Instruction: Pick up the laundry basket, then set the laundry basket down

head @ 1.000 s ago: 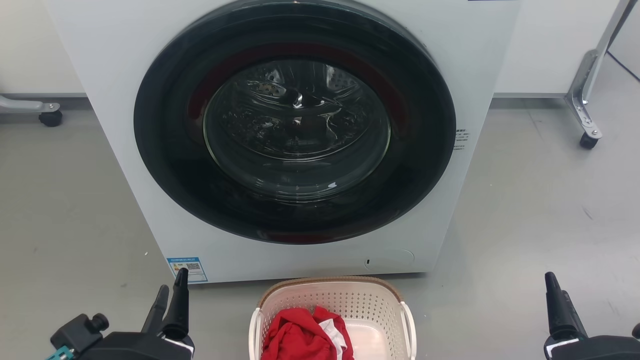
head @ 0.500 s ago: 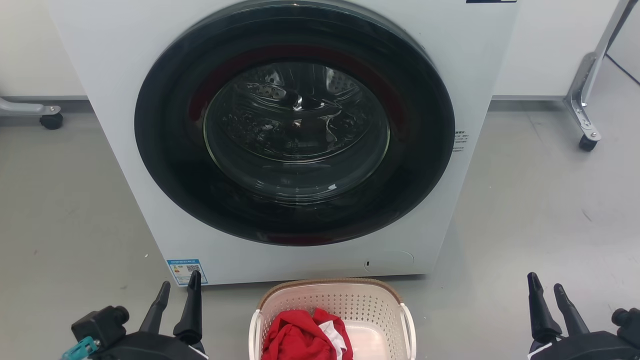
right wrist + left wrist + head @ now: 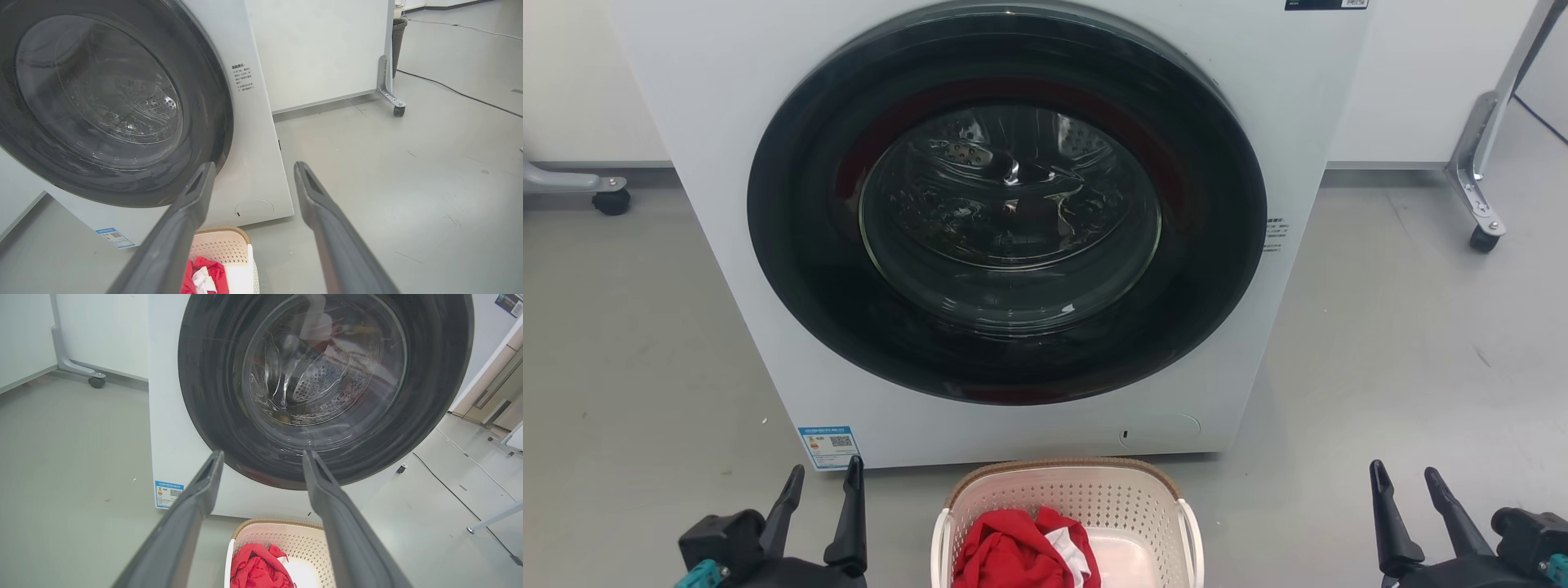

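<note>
- Two dark-fingered grippers frame the bottom of the head view. The left gripper point(image 3: 825, 469) is at lower left and the right gripper point(image 3: 1404, 470) at lower right. Each has its fingers spread apart and holds nothing.
- Between them, at bottom centre, the laundry basket point(image 3: 1094, 500) sits on the grey floor point(image 3: 1380, 343), well apart from both grippers. Its near end is cut off by the frame edge.
- Inside the basket, a crumpled red garment point(image 3: 1005, 555) lies toward the left side, with a scrap of white cloth point(image 3: 1068, 557) tucked against it.
- From the left wrist, the basket shows low between that arm's own two fingers. From the right wrist, it sits at the bottom, partly behind the left-hand finger.
- Just beyond the basket's brown rim stands a white washing machine point(image 3: 727, 98). Whether the two touch cannot be told.
- The washer's round dark door point(image 3: 1013, 204) is closed, and the perforated steel drum is visible through its glass.
- A blue-edged label point(image 3: 829, 447) is stuck at the washer's lower left corner, and a round service flap point(image 3: 1160, 426) sits at its lower right.
- Farther back, a metal leg on a black caster point(image 3: 1482, 237) stands to the right of the washer and another caster point(image 3: 609, 200) to the left, both before a pale wall.
</note>
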Controlling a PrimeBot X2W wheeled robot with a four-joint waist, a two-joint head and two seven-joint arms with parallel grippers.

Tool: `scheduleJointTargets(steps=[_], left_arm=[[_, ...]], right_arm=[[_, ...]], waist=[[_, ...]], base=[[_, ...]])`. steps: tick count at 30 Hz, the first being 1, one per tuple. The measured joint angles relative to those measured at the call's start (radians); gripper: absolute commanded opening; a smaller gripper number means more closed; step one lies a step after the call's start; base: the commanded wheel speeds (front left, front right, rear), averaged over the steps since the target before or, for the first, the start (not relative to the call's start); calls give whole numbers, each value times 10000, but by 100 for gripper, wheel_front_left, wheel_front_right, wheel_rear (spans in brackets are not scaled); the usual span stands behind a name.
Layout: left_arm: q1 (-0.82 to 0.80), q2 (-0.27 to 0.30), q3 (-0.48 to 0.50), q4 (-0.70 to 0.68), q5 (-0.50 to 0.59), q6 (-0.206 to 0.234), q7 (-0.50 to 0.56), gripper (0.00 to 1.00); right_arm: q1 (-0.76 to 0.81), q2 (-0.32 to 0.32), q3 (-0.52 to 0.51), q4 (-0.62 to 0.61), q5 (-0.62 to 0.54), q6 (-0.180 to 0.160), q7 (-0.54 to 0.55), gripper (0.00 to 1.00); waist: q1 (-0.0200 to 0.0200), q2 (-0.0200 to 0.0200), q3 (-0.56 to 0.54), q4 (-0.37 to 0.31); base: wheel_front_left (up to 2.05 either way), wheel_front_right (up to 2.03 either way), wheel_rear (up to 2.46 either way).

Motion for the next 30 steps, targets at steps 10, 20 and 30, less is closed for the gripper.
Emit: scheduleJointTargets(steps=[10,20,30], left_arm=[[4,2,-290,242,1262,272,-355,100],[8,-10,-424,502,2313,497,-656,100],[25,-190,-136,826,2366,497,-656,100]], right_arm=[[-34,-165,382,190,-1304,-265,-322,100],[-189,-324,652,324,-2439,-439,-581,100],[-187,-318,570,418,-2435,-439,-581,100]], waist=[[0,0,-46,16],[0,0,-59,11],[0,0,-107,-4]], base=[[0,0,0],[0,0,0],[0,0,0]])
